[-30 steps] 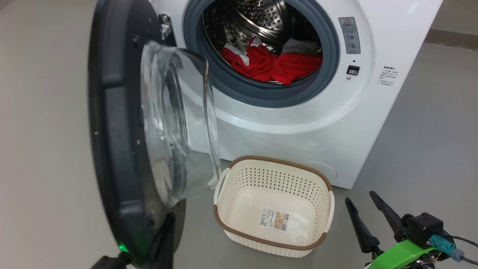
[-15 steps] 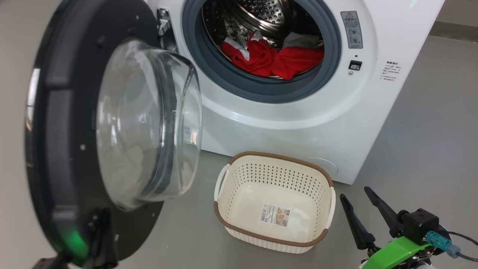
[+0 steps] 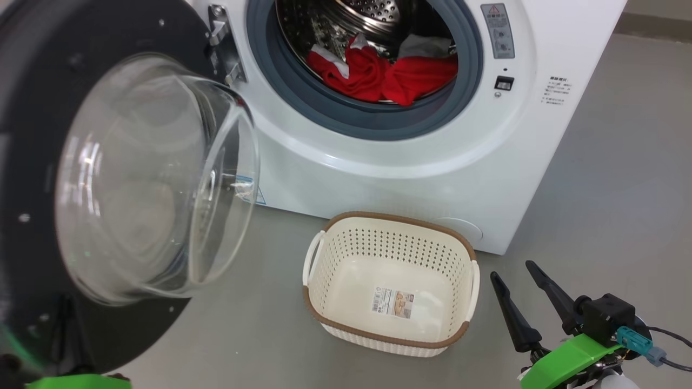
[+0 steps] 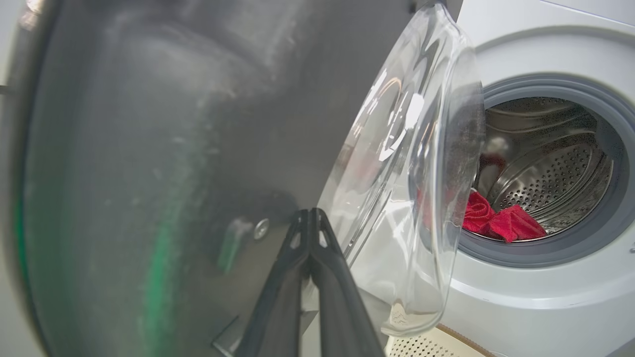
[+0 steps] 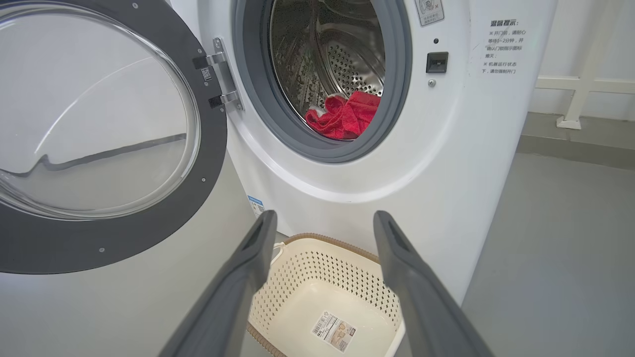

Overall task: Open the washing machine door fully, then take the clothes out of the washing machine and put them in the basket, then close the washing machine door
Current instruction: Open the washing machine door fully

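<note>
The left gripper [image 4: 310, 218] has its jaws pressed together on nothing, tips set against the dark inner face of the washing machine door [image 3: 146, 178]. The right gripper [image 3: 513, 273] has its jaws spread wide and empty. The door stands wide on its hinge at the left of the washing machine [image 3: 378, 178], its glass bowl jutting out. The clothes [image 3: 384, 78] lie bunched, red and white, low in the machine's drum. The basket [image 3: 389, 254] sits empty on the floor just in front of the machine, below its opening. The right gripper hovers farther out from the machine's front.

The tips may skid off the glossy door, and it could drift back across the opening. The tangled clothes could also catch on the machine's gasket and fall short of the basket.
</note>
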You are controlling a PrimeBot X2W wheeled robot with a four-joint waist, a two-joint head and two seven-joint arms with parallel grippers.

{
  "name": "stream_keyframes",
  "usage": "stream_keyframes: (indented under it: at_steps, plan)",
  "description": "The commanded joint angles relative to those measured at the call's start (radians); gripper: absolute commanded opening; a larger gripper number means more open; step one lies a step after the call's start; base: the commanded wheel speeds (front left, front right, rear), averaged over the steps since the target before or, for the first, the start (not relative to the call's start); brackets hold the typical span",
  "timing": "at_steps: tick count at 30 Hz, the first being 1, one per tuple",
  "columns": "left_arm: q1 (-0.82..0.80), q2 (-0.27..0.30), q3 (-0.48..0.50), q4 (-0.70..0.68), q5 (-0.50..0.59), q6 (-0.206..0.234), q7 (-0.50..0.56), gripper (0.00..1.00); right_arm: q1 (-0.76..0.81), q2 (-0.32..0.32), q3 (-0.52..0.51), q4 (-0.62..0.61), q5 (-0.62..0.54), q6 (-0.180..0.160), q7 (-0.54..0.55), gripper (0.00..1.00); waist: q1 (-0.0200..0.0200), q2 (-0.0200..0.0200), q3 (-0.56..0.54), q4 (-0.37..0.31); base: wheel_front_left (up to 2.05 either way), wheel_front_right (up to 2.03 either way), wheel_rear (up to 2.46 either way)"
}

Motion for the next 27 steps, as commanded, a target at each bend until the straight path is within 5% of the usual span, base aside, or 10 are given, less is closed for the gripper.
stream_keyframes:
  at_steps: [1, 27]
  plan:
    - [-0.054, 0.052, 0.061, -0.002, 0.012, 0.015, -0.013, 0.0, -0.032, -0.007, 0.024, -0.027, -0.003, 0.002, -0.012, 1.0, 0.0, 0.0, 0.011, -0.009, 0.0, 0.0, 0.0]
    - [-0.344, 0.136, 0.443, 0.367, 0.136, -0.093, -0.014, 0.0, -0.104, -0.024, 0.02, -0.038, -0.02, 0.002, -0.012, 1.0, 0.0, 0.0, 0.137, -0.062, 0.0, 0.0, 0.0]
